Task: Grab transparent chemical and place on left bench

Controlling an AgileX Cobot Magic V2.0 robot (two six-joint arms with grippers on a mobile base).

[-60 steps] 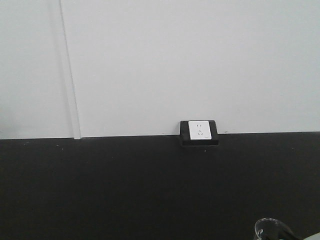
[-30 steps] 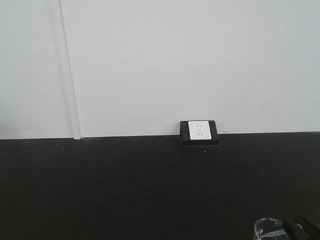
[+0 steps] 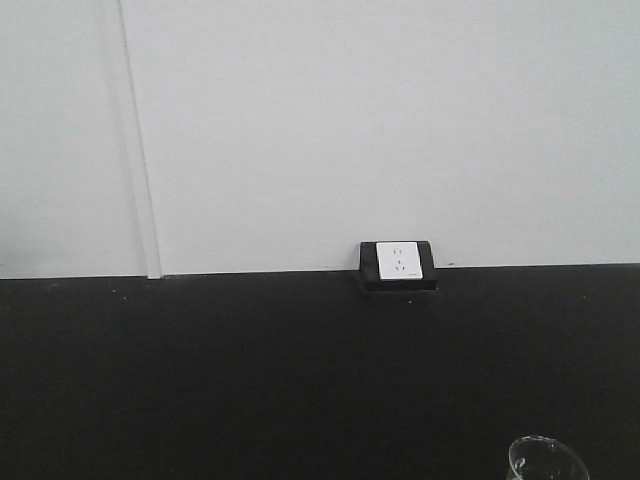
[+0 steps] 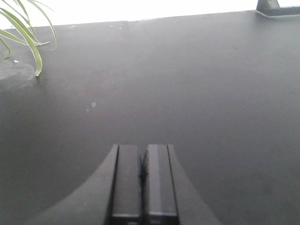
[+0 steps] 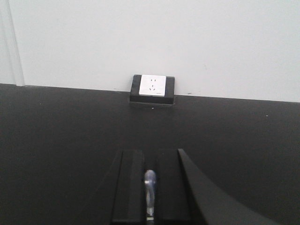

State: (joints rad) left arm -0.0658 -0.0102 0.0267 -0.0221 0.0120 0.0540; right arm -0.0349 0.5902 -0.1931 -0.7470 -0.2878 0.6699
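Observation:
The transparent chemical (image 3: 545, 460) shows only as a clear glass rim at the bottom right edge of the front view. In the right wrist view a thin glassy sliver (image 5: 149, 192), which looks like a separate rod or tube, sits pinched between the fingers. My right gripper (image 5: 150, 155) is shut on it and faces the wall. My left gripper (image 4: 144, 151) is shut with nothing in it, low over a black worktop (image 4: 197, 93). Neither gripper appears in the front view. The left bench is out of view.
A black worktop (image 3: 250, 380) runs along a white wall, with a white socket in a black housing (image 3: 398, 263) at its back edge; the same socket (image 5: 152, 86) is ahead of the right gripper. Green plant leaves (image 4: 26, 33) hang at the left gripper's far left.
Dark gripper fingers beside the beaker at the bottom right of the front view have dropped out of frame. The beaker rim stays in about the same place.

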